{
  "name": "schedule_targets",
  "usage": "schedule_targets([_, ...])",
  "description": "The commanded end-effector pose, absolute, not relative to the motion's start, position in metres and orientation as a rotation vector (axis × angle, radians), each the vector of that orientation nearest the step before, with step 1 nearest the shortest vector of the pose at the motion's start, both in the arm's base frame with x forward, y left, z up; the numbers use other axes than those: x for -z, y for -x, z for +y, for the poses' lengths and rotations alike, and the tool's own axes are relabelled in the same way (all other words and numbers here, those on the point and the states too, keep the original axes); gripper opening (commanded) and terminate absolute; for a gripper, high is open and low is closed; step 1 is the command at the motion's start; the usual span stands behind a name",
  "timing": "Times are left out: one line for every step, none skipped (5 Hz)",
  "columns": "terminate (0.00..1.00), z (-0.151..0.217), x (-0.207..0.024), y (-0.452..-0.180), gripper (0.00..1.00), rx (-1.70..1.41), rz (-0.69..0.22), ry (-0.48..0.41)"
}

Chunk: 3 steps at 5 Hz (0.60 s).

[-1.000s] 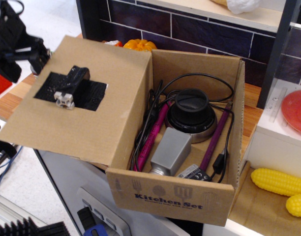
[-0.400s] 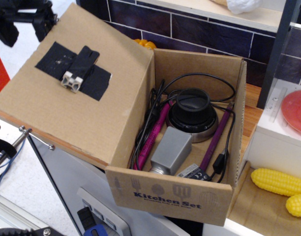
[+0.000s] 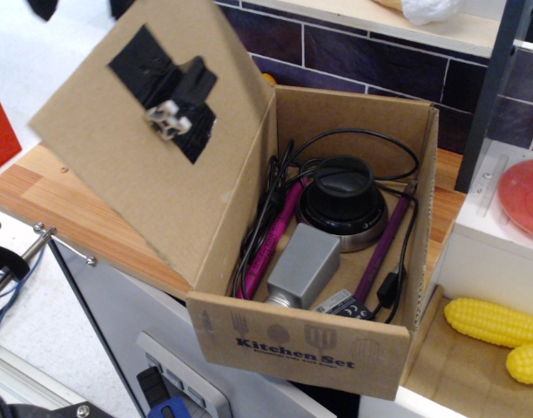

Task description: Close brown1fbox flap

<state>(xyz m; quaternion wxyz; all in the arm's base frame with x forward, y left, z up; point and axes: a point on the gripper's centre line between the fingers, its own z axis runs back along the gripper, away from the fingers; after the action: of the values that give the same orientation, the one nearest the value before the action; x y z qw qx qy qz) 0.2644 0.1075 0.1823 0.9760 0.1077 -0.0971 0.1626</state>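
In open brownbox (image 3: 310,344), cables (image 3: 371,148), black puck (image 3: 340,202)

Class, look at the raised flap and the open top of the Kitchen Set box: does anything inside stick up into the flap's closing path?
Nothing visible does. The flap stands tilted above the brown1fbox; the cables and round black device lie below the rim.

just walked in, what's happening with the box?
The flap of the cardboard box stands raised at a steep tilt on the left side, the taped knob facing inward. It is not yet closed: the box is open, showing a black puck-shaped device, cables and a grey block. No tool is clearly in view.
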Motion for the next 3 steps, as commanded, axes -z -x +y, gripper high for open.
schedule_targets([0.0,0.039,-0.189,-0.286,1.0,-0.363,-0.225,-0.314])
schedule_targets([0.0,-0.01,-0.191,-0.296,1.0,-0.412,-0.236,-0.362])
schedule_targets([0.0,-0.056,-0.185,-0.309,1.0,-0.436,-0.264,-0.397])
